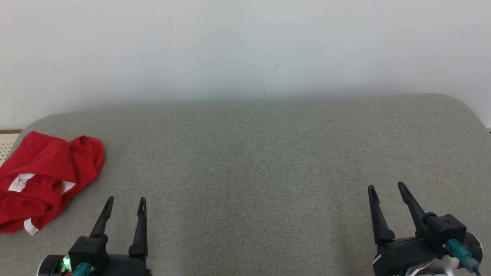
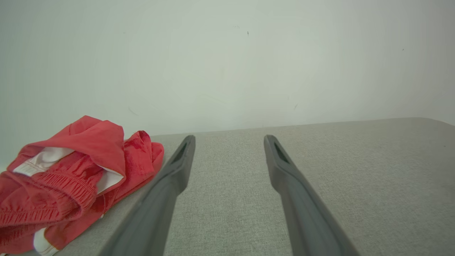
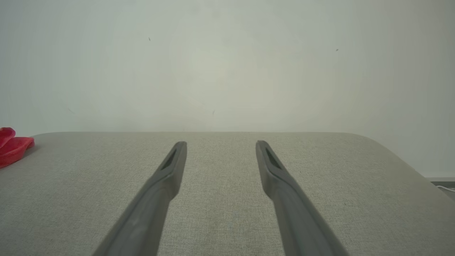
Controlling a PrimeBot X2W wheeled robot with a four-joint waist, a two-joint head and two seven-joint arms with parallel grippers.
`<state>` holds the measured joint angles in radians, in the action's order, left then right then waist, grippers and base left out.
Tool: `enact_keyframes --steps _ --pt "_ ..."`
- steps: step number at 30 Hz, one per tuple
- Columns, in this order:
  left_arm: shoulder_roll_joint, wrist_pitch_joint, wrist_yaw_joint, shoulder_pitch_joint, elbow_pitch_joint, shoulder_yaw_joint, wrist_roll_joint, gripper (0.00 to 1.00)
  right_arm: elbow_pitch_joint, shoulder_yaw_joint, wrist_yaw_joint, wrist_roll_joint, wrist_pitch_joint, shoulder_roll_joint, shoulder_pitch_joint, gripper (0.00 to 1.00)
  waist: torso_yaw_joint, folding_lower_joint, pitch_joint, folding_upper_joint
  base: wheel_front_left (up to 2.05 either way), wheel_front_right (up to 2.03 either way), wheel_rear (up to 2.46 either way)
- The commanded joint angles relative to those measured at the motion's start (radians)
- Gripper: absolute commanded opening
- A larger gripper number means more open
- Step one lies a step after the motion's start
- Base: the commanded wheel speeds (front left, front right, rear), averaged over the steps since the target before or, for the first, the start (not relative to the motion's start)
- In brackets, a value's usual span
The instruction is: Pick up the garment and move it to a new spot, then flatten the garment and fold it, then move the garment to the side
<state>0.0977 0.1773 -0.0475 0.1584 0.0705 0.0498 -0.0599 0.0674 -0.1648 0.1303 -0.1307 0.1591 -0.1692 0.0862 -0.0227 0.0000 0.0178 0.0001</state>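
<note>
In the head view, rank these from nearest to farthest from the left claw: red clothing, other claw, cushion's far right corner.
1. Red garment, just left of the left gripper.
2. Right gripper, far across to the right.
3. Cushion's far right corner, beyond that gripper.

Looks to me like a plain test room: a grey fabric-covered padded surface [image 1: 245, 172] with rounded corners, against a bare, scuffed white wall [image 1: 245, 46].

Grey fabric-covered worktop [image 1: 268, 161], far corners rounded. Pale wall [image 1: 245, 46] behind far edge, few small dark marks. White cable [image 3: 444, 187] past right edge.
</note>
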Motion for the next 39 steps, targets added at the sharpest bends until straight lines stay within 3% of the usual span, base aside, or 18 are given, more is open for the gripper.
enact_keyframes --steps 1,33,39 --pt "0.002 0.000 -0.006 -0.019 -0.001 -0.007 0.027 1.00 -0.009 -0.008 0.001 0.023 0.012 0.003 -0.017 1.00 0.001 0.0000 0.001 -0.0001 0.00 0.00 0.00" --pt "-0.001 -0.008 -0.031 -0.027 0.025 -0.010 -0.005 1.00 -0.014 0.036 0.001 0.029 0.003 0.036 -0.044 1.00 -0.003 0.0000 -0.003 -0.0001 0.00 0.00 0.00" --pt "-0.004 -0.010 -0.043 -0.007 0.026 -0.007 -0.012 1.00 -0.013 0.032 0.001 0.024 -0.003 0.031 -0.047 1.00 -0.037 0.0000 -0.009 -0.0001 0.00 0.00 0.00"
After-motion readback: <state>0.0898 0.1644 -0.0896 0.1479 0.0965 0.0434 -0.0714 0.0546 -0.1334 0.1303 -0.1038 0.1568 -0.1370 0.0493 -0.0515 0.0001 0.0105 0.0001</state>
